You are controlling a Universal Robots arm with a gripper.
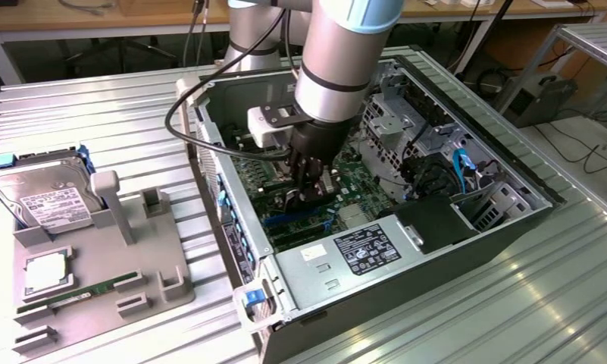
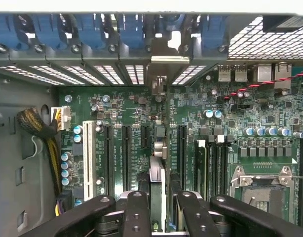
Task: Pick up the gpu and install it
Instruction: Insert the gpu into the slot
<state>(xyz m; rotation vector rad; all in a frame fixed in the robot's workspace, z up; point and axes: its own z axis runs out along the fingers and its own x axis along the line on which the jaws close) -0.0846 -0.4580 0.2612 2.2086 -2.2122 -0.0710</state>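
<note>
We see a table (image 1: 505, 303) of ribbed, silver metal slats spanning the scene. Its surface catches a bright, pale light, strongest towards the exterior view's left. Behind it, along the far side, stands a second table (image 1: 81, 17) with a wooden top and pale metal legs, and dark cables (image 1: 197, 34) hang below it. At the exterior view's right we make out a grey floor (image 1: 561, 140) with loose leads (image 1: 599, 152) trailing across it. A dark box (image 1: 539, 97) stands there, near a metal rack (image 1: 591, 38).
</note>
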